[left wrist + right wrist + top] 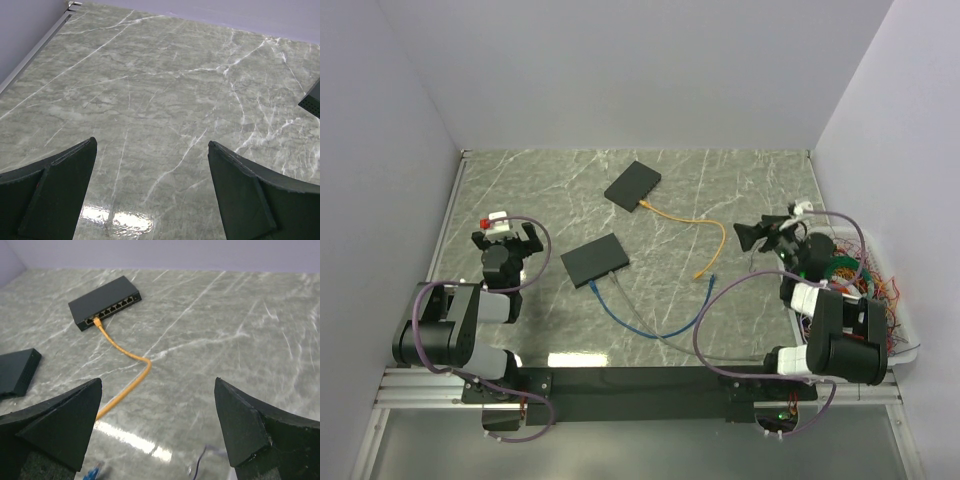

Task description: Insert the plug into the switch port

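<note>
Picking up a loose plug comes first. Top view: orange plug [701,272] and blue plug [710,283] lie free on the desk [740,180], right of the near switch [594,259]; best gripped just behind the connector, I judge. Left pincer [505,240] sits left of that switch, right pincer [760,235] well right, forearms low. Left wrist: jaws wide, nothing held. Right wrist: jaws wide, empty, aimed toward the back wall.

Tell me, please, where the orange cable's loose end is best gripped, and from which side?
Probably take the orange cable right at its loose plug, coming from straight above and closing across its width. It lies flat on the table, so only its top and sides are free. The open right gripper is nearest.
</note>
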`<state>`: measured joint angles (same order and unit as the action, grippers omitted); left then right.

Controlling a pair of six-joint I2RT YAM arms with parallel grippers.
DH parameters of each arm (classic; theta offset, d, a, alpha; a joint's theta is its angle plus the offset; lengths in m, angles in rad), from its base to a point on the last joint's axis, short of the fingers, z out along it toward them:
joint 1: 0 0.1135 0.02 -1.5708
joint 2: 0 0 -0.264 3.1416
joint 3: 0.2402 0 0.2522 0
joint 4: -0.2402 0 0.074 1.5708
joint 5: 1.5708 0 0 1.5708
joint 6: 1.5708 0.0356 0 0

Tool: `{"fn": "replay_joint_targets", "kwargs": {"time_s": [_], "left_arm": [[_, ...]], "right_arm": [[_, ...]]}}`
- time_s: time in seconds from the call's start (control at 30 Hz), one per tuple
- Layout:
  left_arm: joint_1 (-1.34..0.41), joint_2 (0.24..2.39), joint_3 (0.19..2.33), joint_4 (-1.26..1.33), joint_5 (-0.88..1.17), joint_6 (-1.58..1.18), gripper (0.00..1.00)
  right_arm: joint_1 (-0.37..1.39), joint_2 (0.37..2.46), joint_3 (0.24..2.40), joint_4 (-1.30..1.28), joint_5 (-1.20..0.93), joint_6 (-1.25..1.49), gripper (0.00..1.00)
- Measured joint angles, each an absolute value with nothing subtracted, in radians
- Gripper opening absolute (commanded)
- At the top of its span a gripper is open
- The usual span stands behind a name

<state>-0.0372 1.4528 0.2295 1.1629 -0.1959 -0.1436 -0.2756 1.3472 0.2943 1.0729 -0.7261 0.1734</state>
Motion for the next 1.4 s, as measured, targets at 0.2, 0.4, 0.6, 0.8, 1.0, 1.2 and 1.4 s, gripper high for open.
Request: {"fn": "replay_joint_targets", "kwargs": {"time_s": [0.2,0.4,0.6,0.8,1.0,1.2,1.4], "left_arm": [[-0.036,1.453,0.229,1.163,-0.196,-0.144,0.99],[-0.036,1.453,0.229,1.163,-0.195,-0.144,0.99],[-0.036,1.453,0.229,1.163,-0.195,-0.144,0.99],[-0.036,1.453,0.229,1.163,-0.195,-0.144,1.00],[-0.036,1.453,0.229,1.163,-0.195,-0.144,0.99],[-0.036,1.453,0.229,1.163,-0.195,-0.144,0.99],[-0.036,1.453,0.229,1.163,-0.194,-0.144,0.99]], "right_arm": [[-0.167,1.384,0.435,0.847,-0.685,0.052,1.00],[-0.131,1.383,0.435,0.763,-0.635,0.002,1.00],[-0.087,1.346,0.395,0.767,-0.498,-0.002,1.00],[-0.068,1.332,0.371,0.798,-0.412,-0.001,1.00],[0.022,1.287,0.181,1.073,-0.208,0.002,1.00],[0.025,1.298,0.181,1.097,-0.148,0.014,1.00],[0.028,1.298,0.181,1.104,-0.111,0.014,1.00]]}}
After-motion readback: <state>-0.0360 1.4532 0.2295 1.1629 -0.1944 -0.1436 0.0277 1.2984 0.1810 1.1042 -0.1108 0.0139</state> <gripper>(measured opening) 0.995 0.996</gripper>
